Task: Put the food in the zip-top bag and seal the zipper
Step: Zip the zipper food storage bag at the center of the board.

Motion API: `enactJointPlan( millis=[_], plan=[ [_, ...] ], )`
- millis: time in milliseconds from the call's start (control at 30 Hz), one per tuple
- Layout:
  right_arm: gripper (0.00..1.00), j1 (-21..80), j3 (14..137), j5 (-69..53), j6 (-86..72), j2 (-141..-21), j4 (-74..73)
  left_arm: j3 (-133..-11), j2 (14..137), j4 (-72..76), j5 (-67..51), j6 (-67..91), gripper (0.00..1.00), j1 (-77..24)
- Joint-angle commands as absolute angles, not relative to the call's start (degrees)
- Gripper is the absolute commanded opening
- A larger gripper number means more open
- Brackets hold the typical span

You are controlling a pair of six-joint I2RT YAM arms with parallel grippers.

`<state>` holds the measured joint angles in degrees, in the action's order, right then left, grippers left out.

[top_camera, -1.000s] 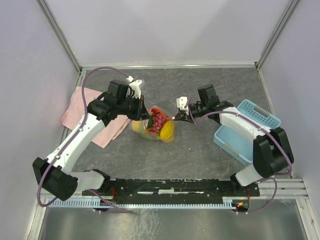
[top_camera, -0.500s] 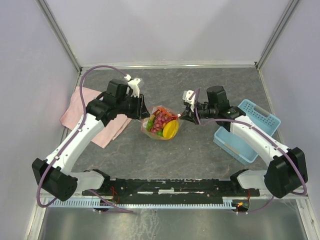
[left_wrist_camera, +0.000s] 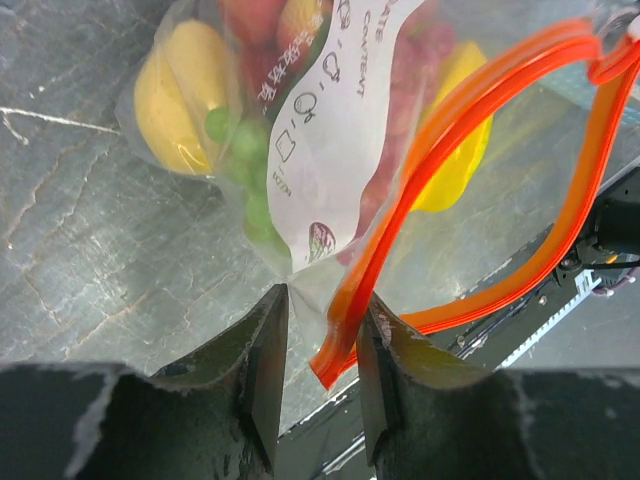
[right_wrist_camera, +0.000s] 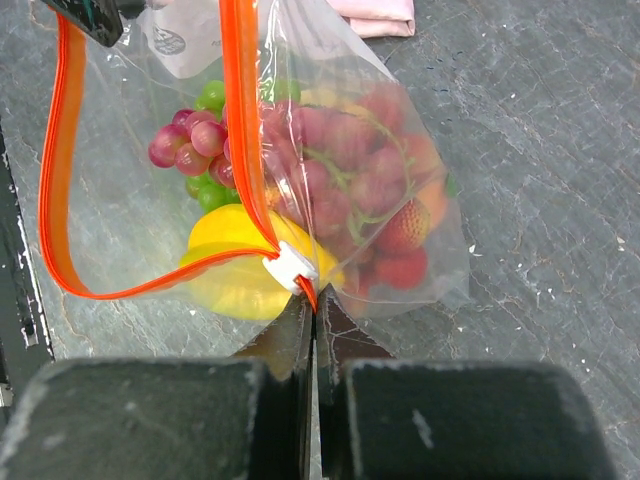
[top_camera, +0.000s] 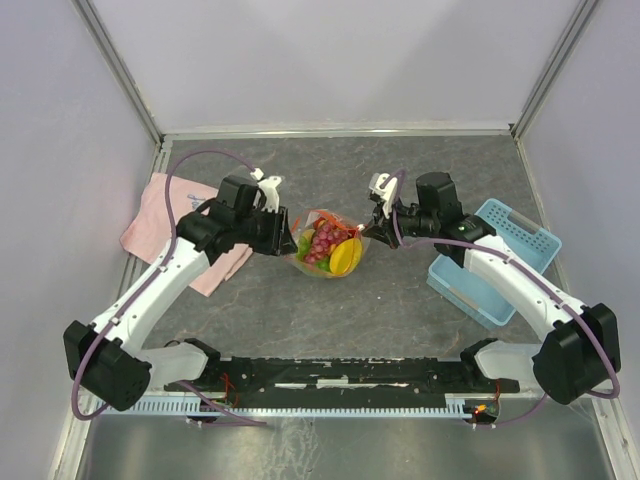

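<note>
The zip-top bag lies mid-table between both grippers, filled with the food: red grapes, green grapes, a yellow fruit and a strawberry-like piece. The left wrist view shows its white label and the food. The zipper gapes open in a loop. My right gripper is shut on the zipper's end beside the white slider. My left gripper has its jaws apart around the zipper's other end, not pinching it. In the top view the left gripper and the right gripper flank the bag.
A light-blue basket stands at the right, under the right arm. A pink cloth lies at the left behind the left arm; its edge shows in the right wrist view. The grey walls enclose the table.
The bag has shifted to the right with the right gripper pulling its end. The left gripper has moved a little nearer.
</note>
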<state>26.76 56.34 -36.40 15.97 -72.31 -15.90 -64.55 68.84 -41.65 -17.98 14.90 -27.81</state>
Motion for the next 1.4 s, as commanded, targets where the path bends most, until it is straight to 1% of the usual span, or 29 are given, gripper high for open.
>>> enactJointPlan(
  millis=[0,67,200,233,333,467,533,633,667,700,733,867,1133,1167,1200,1300,1367],
  plan=[
    [0.02,27.09,57.67,-35.30,14.03,-70.58,-12.23,-63.84,68.66,-39.45,-17.31,17.23,0.37,-28.27],
    [0.02,27.10,57.68,-34.12,14.52,-70.23,-12.82,-64.05,68.89,-39.80,-16.30,17.06,0.30,-28.22],
    [0.02,27.14,57.34,-31.41,15.81,-69.30,-13.71,-66.77,69.02,-43.19,-12.72,15.53,0.04,-28.26],
    [0.02,27.11,57.27,-30.96,16.19,-69.19,-13.97,-67.58,68.83,-44.24,-11.75,15.21,0.03,-28.22],
    [0.03,27.03,57.18,-30.64,17.42,-68.93,-14.25,-70.01,67.79,-46.79,-10.49,14.03,0.03,-28.23],
    [0.10,26.97,56.07,-32.92,19.81,-68.72,-12.38,-72.43,67.30,-50.19,-10.03,12.53,0.03,-28.21],
    [0.12,27.03,55.59,-35.13,20.68,-69.04,-11.06,-73.11,67.54,-51.63,-10.34,11.98,0.03,-28.24],
    [0.11,26.99,55.17,-38.52,22.76,-69.79,-10.47,-73.92,67.60,-52.98,-10.46,11.78,0.03,-28.22],
    [0.09,27.02,54.88,-39.25,23.66,-69.79,-10.46,-74.22,67.60,-53.47,-10.27,11.69,0.03,-28.29],
    [0.03,27.03,54.48,-39.77,24.89,-69.66,-10.56,-74.60,67.67,-53.91,-9.88,11.69,0.03,-28.27],
    [0.02,26.97,54.08,-39.78,25.79,-69.27,-10.36,-74.99,67.81,-54.49,-9.41,11.63,0.03,-28.24],
    [0.02,26.34,53.70,-38.20,26.20,-67.96,-10.43,-76.39,68.53,-56.63,-5.14,11.69,0.03,-28.22],
    [0.02,26.00,53.21,-41.01,27.72,-66.01,-11.83,-77.33,68.58,-56.48,-5.58,12.04,0.03,-28.27],
    [0.06,25.97,52.93,-41.07,27.76,-66.20,-11.86,-77.39,68.67,-56.34,-5.99,12.04,0.03,-28.22],
    [0.15,25.97,52.42,-41.19,27.91,-66.46,-11.95,-77.47,68.69,-56.29,-6.30,12.11,0.03,-28.21],
    [0.34,26.48,49.73,-43.49,28.18,-66.50,-10.84,-77.69,69.03,-56.27,-7.09,12.29,0.03,-28.21],
    [0.40,28.67,47.05,-43.40,28.36,-65.42,-8.72,-77.69,69.00,-56.31,-6.99,12.26,0.03,-28.24]
  ],
)
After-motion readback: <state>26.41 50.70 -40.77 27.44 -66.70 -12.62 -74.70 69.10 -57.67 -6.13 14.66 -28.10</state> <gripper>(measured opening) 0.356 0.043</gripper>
